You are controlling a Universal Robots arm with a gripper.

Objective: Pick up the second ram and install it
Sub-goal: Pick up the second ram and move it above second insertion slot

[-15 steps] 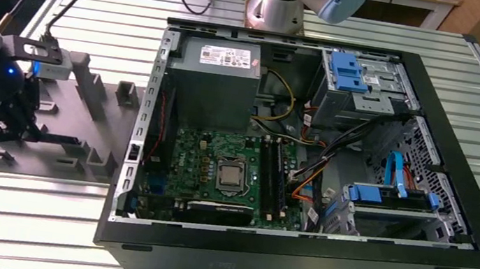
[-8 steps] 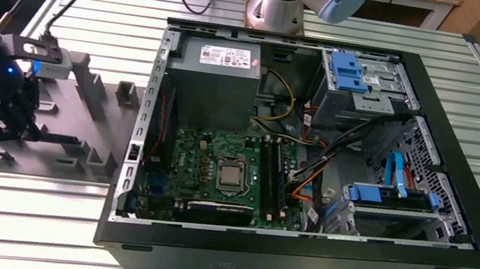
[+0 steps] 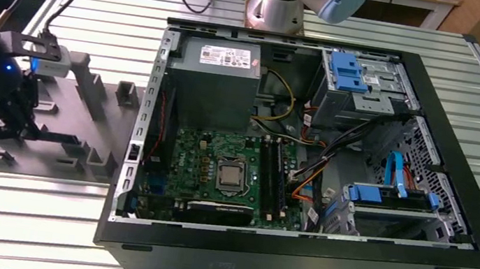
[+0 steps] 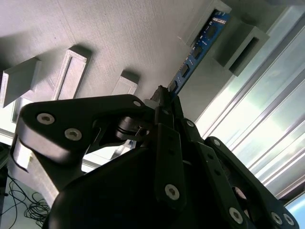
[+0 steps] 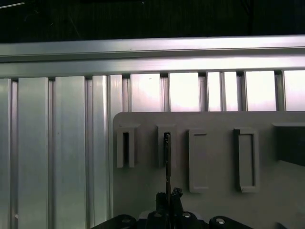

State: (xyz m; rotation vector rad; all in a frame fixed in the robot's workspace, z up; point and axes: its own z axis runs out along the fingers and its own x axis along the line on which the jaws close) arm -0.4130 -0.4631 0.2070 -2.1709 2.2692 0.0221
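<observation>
The hand [image 4: 167, 95] is squeezed tight on one end of the second ram [image 4: 198, 50], a long, thin blue stick. The stick's long side runs straight out from the fingertips. Its far end reaches a slot block [image 5: 161, 152] on the grey plate [image 5: 143, 191]. The plate lies on the silver desk [image 3: 330, 27]. An open computer case [image 3: 297, 262] sits just beside the plate, toward the exterior view's right.
</observation>
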